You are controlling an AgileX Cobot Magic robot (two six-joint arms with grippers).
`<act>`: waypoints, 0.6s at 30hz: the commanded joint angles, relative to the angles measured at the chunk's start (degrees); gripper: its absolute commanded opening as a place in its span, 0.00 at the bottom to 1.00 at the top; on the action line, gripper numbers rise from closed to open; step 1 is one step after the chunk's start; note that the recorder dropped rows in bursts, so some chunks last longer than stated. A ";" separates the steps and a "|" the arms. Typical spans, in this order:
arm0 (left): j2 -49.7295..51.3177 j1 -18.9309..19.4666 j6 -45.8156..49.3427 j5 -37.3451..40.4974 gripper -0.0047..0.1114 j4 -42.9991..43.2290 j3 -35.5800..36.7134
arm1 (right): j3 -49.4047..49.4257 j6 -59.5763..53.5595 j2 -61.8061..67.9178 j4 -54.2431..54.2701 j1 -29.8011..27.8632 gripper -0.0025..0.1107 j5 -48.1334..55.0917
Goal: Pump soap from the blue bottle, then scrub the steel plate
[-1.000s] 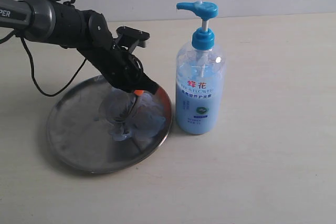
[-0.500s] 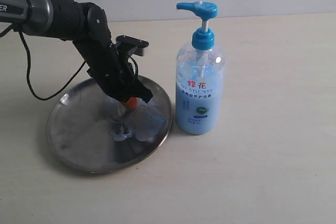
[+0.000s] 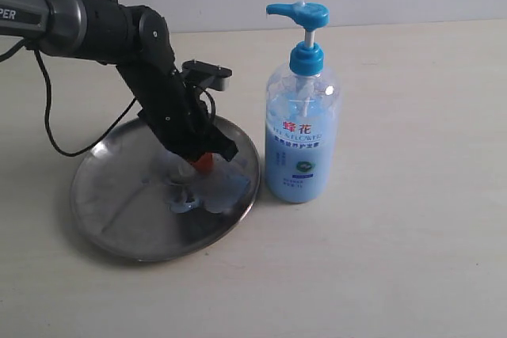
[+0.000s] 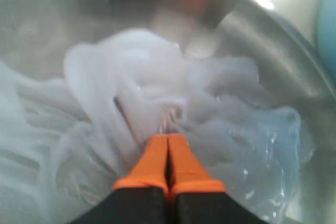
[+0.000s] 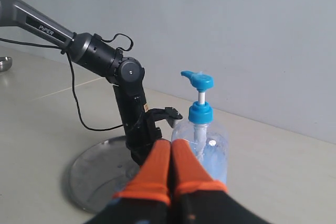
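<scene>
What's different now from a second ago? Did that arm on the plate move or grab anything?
The left tool, closed on a wet, whitish cloth, slid a little toward the camera across the steel plate, dragging the cloth along, while the arm above it moved with it. Nothing was picked up or let go. The blue bottle and the plate stayed put.

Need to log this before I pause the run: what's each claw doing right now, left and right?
Left claw: closed, holding a wet, whitish cloth against the steel plate.
Right claw: closed, holding nothing.
</scene>
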 commanded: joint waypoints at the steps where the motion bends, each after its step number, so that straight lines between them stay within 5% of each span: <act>1: 2.39 -0.35 -0.11 -8.36 0.04 1.59 1.24 | 0.56 -0.07 -0.25 -0.36 0.09 0.02 -0.65; 10: 2.39 0.12 -0.11 -14.60 0.04 2.29 1.24 | 0.56 -0.07 -0.25 -0.35 0.09 0.02 -0.77; 18: 2.39 0.12 -0.11 -8.30 0.04 3.82 1.24 | 0.56 -0.07 -0.25 -0.35 0.09 0.02 -0.77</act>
